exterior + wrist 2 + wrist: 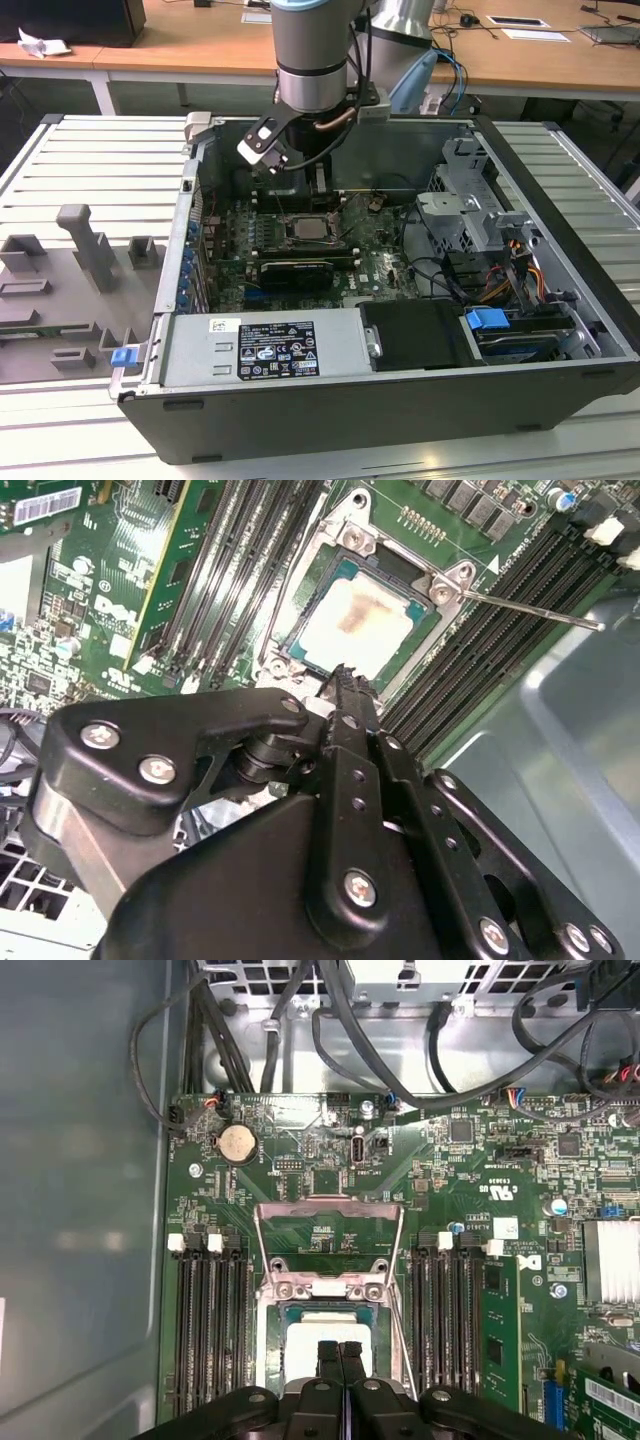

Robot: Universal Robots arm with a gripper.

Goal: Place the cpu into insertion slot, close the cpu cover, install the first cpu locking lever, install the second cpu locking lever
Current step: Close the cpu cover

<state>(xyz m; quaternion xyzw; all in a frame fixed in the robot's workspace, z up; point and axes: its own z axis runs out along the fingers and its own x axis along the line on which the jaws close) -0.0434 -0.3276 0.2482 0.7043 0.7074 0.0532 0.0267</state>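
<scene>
The cpu (330,1325) (360,625) lies flat in the insertion slot (272,1335), its pale metal top facing up; the exterior view shows the cpu (308,228) mid-board. The cpu cover (330,1203) is swung back from the slot on its hinge, and green board shows through its window. A thin locking lever (530,610) (397,1330) sticks out loose beside the socket. My gripper (340,1348) (343,672) is shut with nothing between its fingers. Its tips hover over the cpu, toward its edge nearest the hinge. The arm (310,60) stands over the open case.
Black memory slots (210,1330) (450,1330) flank the socket. A black graphics card (295,272) and a grey power supply (265,345) lie nearer the case front. A drive cage (470,210) and cables (300,1020) crowd one side, and the case wall (80,1210) stands close by.
</scene>
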